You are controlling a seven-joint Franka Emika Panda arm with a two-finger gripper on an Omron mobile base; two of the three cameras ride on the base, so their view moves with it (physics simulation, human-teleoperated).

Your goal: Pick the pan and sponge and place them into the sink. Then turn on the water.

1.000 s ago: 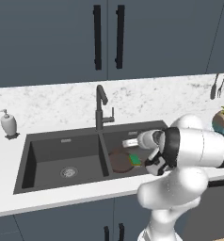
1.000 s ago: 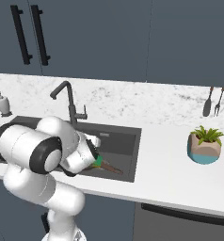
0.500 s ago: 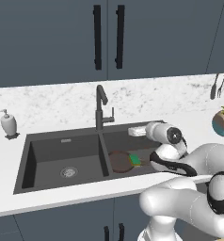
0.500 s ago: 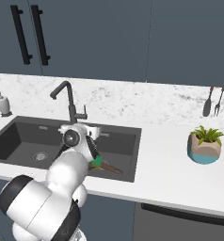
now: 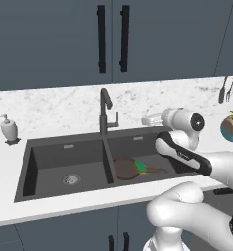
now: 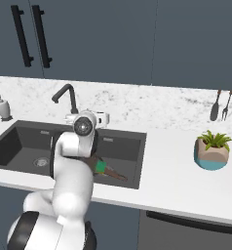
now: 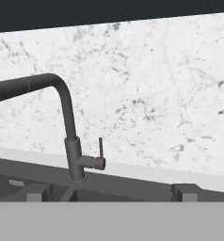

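The dark reddish pan (image 5: 124, 167) lies flat in the right basin of the sink (image 5: 49, 158), its thin handle pointing right. On the pan's right side rests the green sponge (image 5: 139, 166). From the other side, the pan (image 6: 93, 161) is partly behind my arm, and the sponge (image 6: 101, 167) and sink (image 6: 21, 137) show. My gripper (image 5: 147, 119) hovers above the right basin's back rim, pointing at the dark faucet (image 5: 104, 111). It is open and holds nothing. In the hand view the gripper (image 7: 111, 193) faces the faucet's side lever (image 7: 100, 149), fingertips (image 7: 36, 191) wide apart.
A soap dispenser (image 5: 9, 130) stands on the counter left of the sink. A potted plant (image 6: 213, 151) sits on the right counter, with utensils (image 6: 220, 103) hanging on the marble backsplash behind it. Dark cabinets with black handles (image 5: 112, 38) hang above.
My arm has swung up out of the right basin, where the hand was low over the pan and sponge. The hand now sits higher and faces the faucet. Pan and sponge stay put.
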